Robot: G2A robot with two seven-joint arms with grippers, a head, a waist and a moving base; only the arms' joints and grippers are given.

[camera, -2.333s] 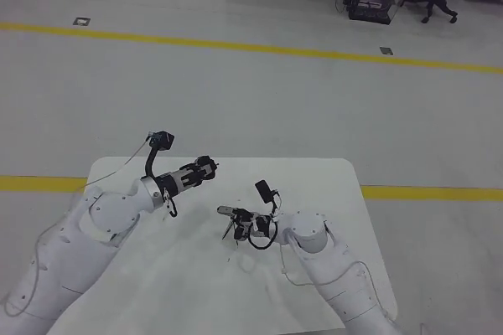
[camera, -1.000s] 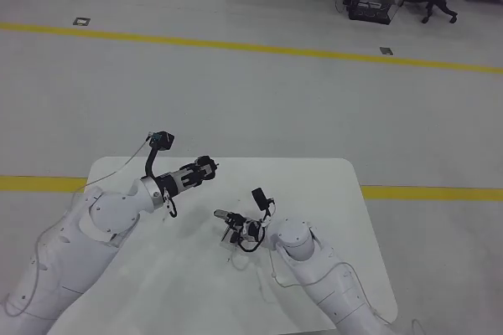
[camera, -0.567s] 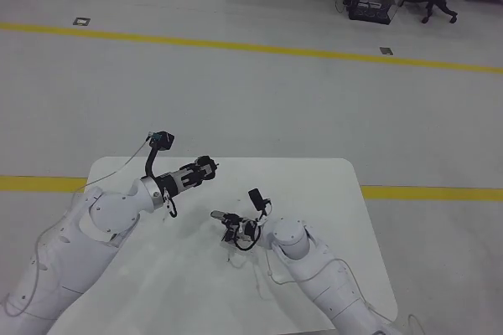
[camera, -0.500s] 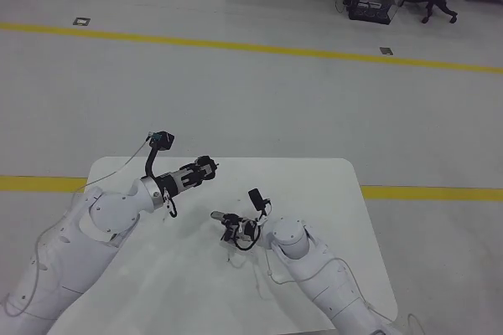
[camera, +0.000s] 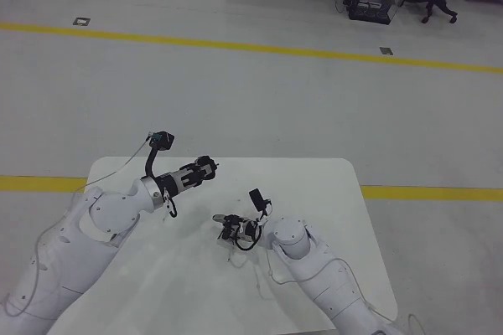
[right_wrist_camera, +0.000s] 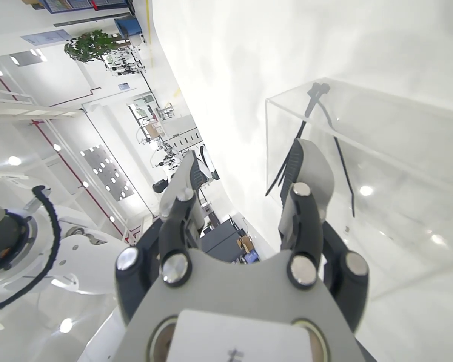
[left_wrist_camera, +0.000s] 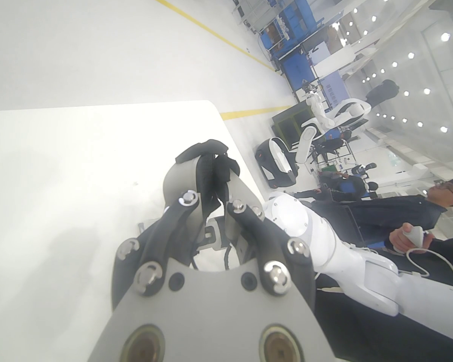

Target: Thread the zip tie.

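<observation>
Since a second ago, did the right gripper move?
Yes. In the top view the right gripper has slid a little toward the middle of the table, farther from its right edge.

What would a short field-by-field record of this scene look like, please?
Surface: white table with rounded corners
Container: clear plastic box standing on the table
Task item: thin black zip ties leaning inside the box
Right gripper: jaws open, at the box, one jaw beside the ties; contact cannot be told
Left gripper: jaws shut, over the table, apart from the right gripper
Task state: no tie gripped by the open right jaws
</observation>
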